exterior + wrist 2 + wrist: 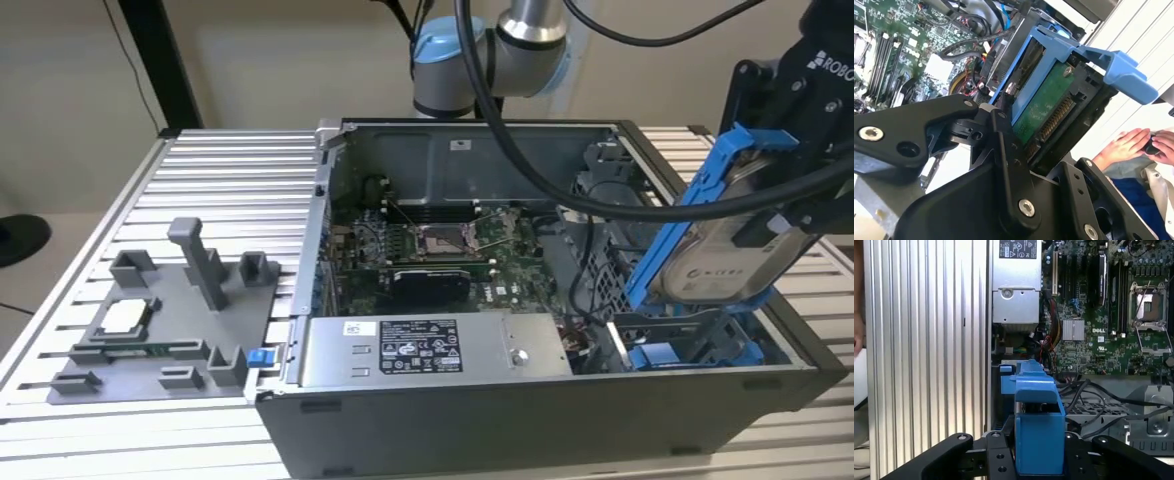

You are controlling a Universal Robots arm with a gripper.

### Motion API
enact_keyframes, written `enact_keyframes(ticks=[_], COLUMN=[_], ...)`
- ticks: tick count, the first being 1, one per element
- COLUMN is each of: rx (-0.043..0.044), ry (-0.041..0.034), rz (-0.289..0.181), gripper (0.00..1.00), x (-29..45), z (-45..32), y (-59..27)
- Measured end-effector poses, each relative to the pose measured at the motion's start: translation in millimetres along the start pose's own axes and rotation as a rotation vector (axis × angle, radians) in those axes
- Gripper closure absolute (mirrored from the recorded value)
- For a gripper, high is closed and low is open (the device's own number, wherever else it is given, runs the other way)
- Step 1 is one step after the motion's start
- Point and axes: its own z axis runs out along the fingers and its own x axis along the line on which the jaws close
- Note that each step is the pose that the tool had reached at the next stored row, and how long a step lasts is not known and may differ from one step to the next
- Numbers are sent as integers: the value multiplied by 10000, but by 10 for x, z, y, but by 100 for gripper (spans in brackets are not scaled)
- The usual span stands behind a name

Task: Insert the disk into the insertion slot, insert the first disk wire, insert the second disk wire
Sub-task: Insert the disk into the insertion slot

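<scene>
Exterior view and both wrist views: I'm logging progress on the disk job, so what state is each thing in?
Computer case: open, inside exposed.
End effector: shut on the blue frame of the disk.
Disk: tilted, held above the case, not inserted.
Insertion slot: without the disk.

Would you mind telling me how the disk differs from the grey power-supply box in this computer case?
The disk is clipped in a blue frame; the power-supply box is bare grey metal. The gripper holds the disk on edge, tilted over the case; the power-supply box lies flat inside it. Both are metal and carry a white label.
</scene>
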Motion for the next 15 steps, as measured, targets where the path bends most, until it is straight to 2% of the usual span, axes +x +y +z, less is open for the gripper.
enact_keyframes(ticks=[15], rx=[0], ry=[-3], rz=[0], gripper=[100], x=[-2], z=[33], y=[-1])
